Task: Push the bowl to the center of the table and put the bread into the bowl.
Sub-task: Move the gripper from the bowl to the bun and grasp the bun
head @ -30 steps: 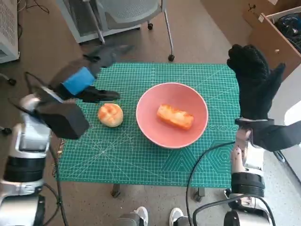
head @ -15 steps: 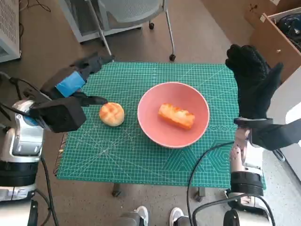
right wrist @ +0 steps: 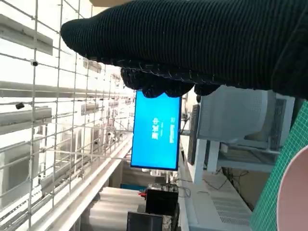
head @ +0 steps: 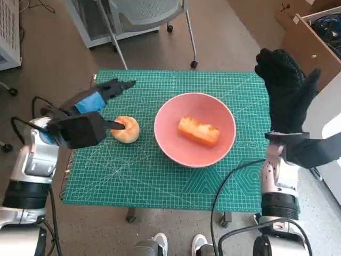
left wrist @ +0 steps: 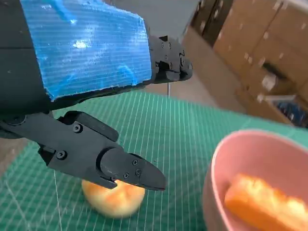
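Observation:
A pink bowl (head: 195,153) stands near the middle of the green cutting mat (head: 160,176), with an oblong orange piece of bread (head: 198,132) lying in it. A round bun (head: 126,133) sits on the mat just left of the bowl. My left hand (head: 95,98) hovers over the bun with its fingers apart, the thumb reaching above the bun and holding nothing. In the left wrist view the thumb (left wrist: 122,171) hangs just over the bun (left wrist: 113,198), beside the bowl (left wrist: 226,159). My gloved right hand (head: 287,90) is raised, only its thumb held apart, past the mat's right edge.
An office chair base (head: 154,21) stands behind the table. A wooden cabinet (head: 311,42) is at the upper right. A person's feet (head: 178,245) show below the table's front edge. Cables hang by my right arm.
My left hand has come down and toward the bun, its thumb now over the bun's left side. The right hand, bowl and breads have stayed put.

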